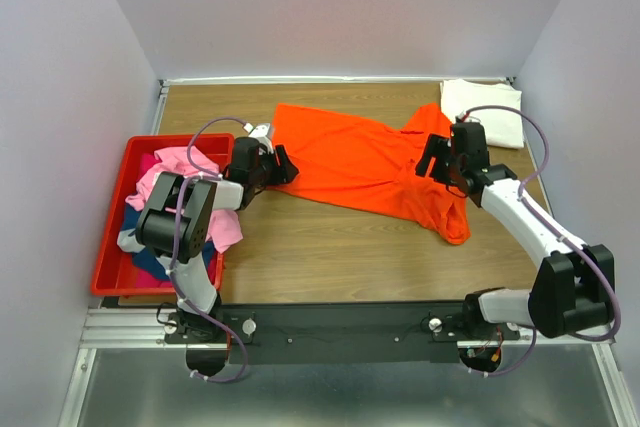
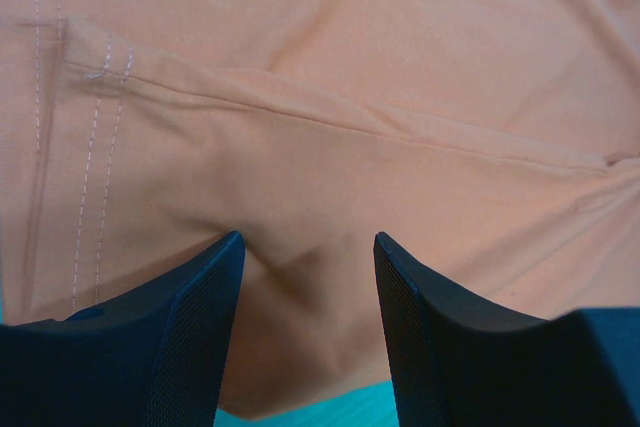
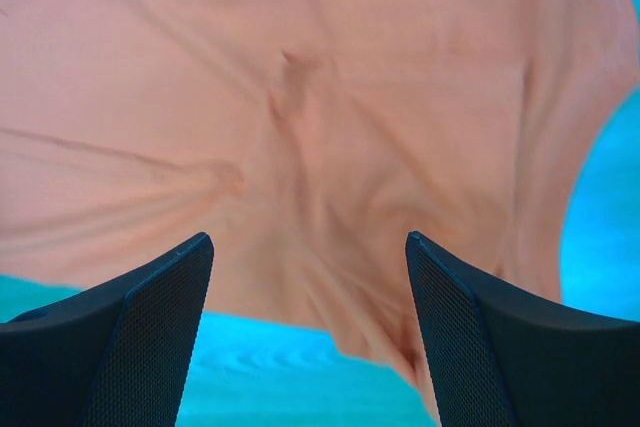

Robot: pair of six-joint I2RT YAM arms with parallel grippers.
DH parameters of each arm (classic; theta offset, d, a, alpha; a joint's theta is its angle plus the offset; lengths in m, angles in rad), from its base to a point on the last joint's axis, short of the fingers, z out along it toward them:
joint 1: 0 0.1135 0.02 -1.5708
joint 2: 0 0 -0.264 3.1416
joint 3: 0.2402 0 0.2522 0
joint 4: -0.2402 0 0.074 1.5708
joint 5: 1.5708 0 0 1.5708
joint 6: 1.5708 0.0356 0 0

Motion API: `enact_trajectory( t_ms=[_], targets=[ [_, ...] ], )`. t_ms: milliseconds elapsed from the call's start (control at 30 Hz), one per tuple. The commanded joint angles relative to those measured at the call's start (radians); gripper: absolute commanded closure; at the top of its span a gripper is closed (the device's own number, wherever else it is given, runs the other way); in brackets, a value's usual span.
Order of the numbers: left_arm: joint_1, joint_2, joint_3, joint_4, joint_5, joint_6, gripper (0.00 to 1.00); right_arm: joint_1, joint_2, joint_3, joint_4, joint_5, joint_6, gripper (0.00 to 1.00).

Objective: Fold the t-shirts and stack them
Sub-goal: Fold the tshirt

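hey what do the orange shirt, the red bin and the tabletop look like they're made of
The orange shirt is soft matte cloth, probably cotton knit: it wrinkles and shows stitched seams up close. The red bin looks like hard plastic, smooth with a stiff rim. The tabletop is wood or wood-look laminate; brown grain shows, but which is unclear.

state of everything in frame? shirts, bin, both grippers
Orange shirt: spread on the table, rumpled, unfolded.
Cream shirt: folded, far right corner.
Pink shirt: heaped in the bin.
Blue shirt: bunched in the bin.
Bin: holding shirts.
Left gripper: open, fingers at the orange shirt's left edge.
Right gripper: open, over its right side.
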Motion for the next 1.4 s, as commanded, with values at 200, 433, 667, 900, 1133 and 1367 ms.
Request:
enact_trajectory(
  t_ms=[200, 433, 667, 900, 1133, 1367],
  targets=[
    [0.022, 0.045, 0.052, -0.055, -0.036, -0.052, 0.37, -0.003, -0.058, -0.142, -0.167, 0.010, 0.052, 0.16],
    [0.016, -0.036, 0.132, -0.132, -0.126, -0.021, 0.37, -0.001, -0.113, -0.186, -0.236, 0.041, 0.095, 0.16],
    [-0.134, -0.058, 0.111, -0.117, -0.136, -0.054, 0.37, -0.003, -0.161, -0.177, -0.281, 0.039, 0.135, 0.16],
    [-0.221, 0.074, 0.129, -0.036, -0.050, -0.114, 0.37, -0.003, -0.175, -0.169, -0.296, 0.044, 0.138, 0.16],
    [-0.133, 0.113, 0.094, -0.033, 0.001, -0.087, 0.37, -0.001, -0.183, -0.156, -0.309, 0.026, 0.132, 0.16],
    [-0.020, 0.097, 0.059, -0.028, 0.059, -0.059, 0.37, -0.003, -0.169, -0.163, -0.313, -0.011, 0.123, 0.17]
  ],
)
